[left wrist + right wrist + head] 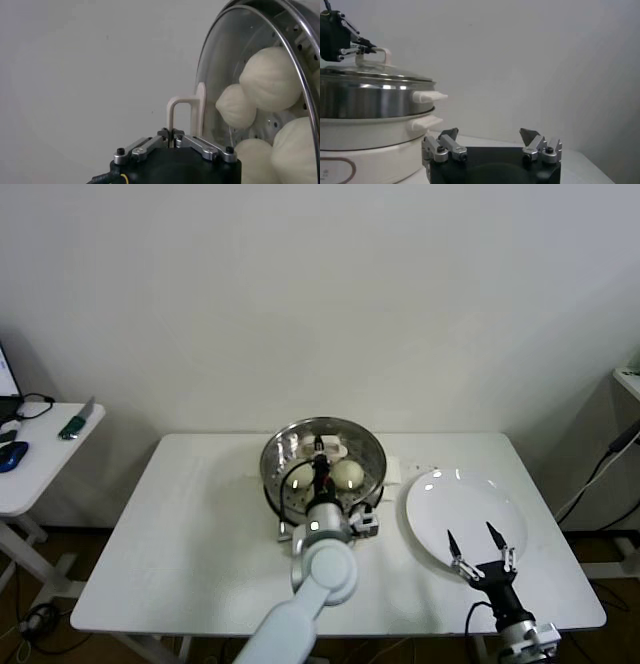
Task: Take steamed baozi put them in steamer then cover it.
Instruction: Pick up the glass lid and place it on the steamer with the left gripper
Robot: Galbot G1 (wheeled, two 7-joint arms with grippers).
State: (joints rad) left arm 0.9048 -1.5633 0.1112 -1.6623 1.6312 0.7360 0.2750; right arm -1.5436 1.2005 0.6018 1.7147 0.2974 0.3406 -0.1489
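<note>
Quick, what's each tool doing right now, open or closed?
Left tool: closed on the cover handle, over the steamer.
Right tool: open, empty, above the plate.

4 baozi [270,77], 1 steamer [367,100], 1 cover [250,60], 1 plate [465,514], 2 claws [478,546].

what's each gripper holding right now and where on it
The left gripper is shut on the cover's white handle, lid on the steamer. The right gripper is open, holding nothing.

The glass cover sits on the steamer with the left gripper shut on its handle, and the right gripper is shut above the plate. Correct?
Not quite: the right gripper is open, as the right wrist view shows. The left gripper is shut on the cover's handle over the steamer.
</note>
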